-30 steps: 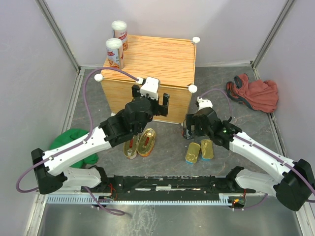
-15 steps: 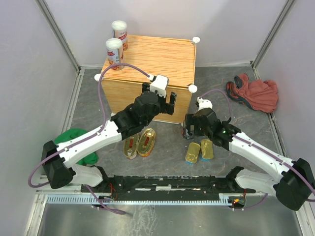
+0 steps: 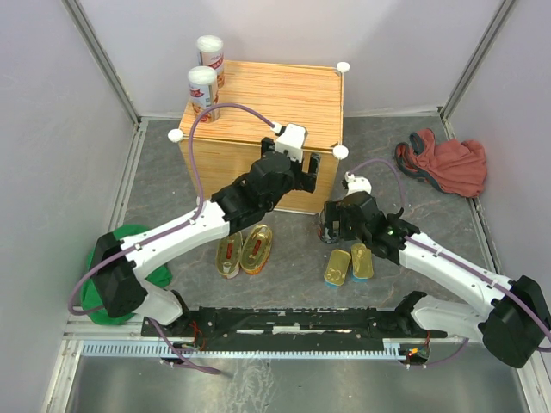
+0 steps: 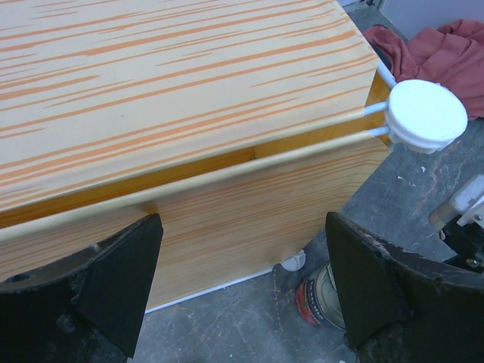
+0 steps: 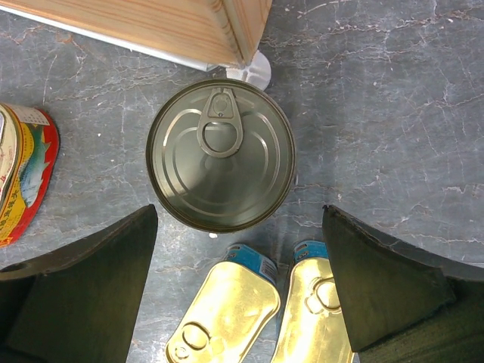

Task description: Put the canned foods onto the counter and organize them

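Stock on my screens, counted.

**Cans, seven in all:**
- Tall red-and-white cans with white lids: two. One [image 3: 210, 56] stands upright at the far left corner of the wooden box [image 3: 275, 99]. The other [image 3: 201, 90] stands upright just in front of it, along the box's left edge.
- Round dark tin [image 5: 220, 155]: one. It sits on the grey tabletop [image 3: 387, 163] just off the box's front right corner, pull-tab lid up.
- Oval gold-and-red tins: two, lying side by side on the tabletop in front of the box, one on the left [image 3: 229, 254] and one on the right [image 3: 256, 249].
- Rectangular gold tins with blue ends: two, also side by side, one on the left [image 3: 337, 267] and one on the right [image 3: 362, 261]. They lie just nearer to me than the round tin.

So I count two cans on the box and five on the tabletop.

**Box:** one, light wood grain. I count three white ball knobs in the overhead view. The front right one [image 4: 426, 115] is close in the left wrist view.

**Hands, two:**
- Left hand [image 4: 242, 227]: fingers spread wide and nothing between them. It hangs over the box's front edge, near the right corner.
- Right hand [image 5: 238, 219]: fingers spread wide. It hangs above the round tin, which shows between the two fingers with a gap on each side. It grips nothing.

**Cloths, two:** a green cloth [image 3: 142, 241] at the near left by the left arm, and a red cloth [image 3: 443, 163] at the far right. Both are well apart from the cans.
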Available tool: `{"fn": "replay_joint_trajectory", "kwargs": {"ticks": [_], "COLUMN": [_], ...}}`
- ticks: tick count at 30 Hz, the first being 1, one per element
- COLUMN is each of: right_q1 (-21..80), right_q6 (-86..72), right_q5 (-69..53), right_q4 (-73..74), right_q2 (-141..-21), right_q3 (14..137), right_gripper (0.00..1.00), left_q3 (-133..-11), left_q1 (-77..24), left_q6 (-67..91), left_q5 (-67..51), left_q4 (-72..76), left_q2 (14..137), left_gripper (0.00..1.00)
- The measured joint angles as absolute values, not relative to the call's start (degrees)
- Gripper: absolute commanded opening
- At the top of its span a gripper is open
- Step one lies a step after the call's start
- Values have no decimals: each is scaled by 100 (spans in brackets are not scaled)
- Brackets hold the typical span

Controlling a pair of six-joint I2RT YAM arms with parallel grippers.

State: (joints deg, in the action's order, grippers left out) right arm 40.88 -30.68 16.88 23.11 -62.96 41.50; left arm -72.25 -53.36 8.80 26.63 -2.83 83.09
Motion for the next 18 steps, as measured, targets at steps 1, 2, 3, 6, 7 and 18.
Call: {"fn": "replay_joint_trajectory", "kwargs": {"ticks": [1, 2, 3, 6, 7, 18], "right_q1": [4088, 4088, 4088, 4088, 4091, 4128], "right_q6": [-3076, -3079, -3083, -3083, -3083, -3085], "right_q5": [1697, 1704, 1710, 1721, 1723, 1723], "right_q4": [2311, 2311, 2311, 2305, 2296, 2123], "right_q2": [-6296, -6298, -6298, -6300, -6307, -6523], "right_q3": [4150, 4150, 4150, 4147, 4147, 4143], "right_gripper": [97, 97, 97, 97, 97, 97], "left_q3": [-7271, -7310, -7363, -7456, -7483, -7723], "left_q1": [-5336, -5336, -5336, -5332, -5330, -5262], "left_q6": [880, 882, 882, 882, 882, 884], "left_q5": [2661, 2661, 2661, 2659, 2659, 2543], "left_q4": [-281, -276, -274, -259, -257, -231], "left_q2": [8370, 8418, 8477, 8582, 8613, 8858], "left_gripper": [95, 95, 95, 95, 95, 95]}}
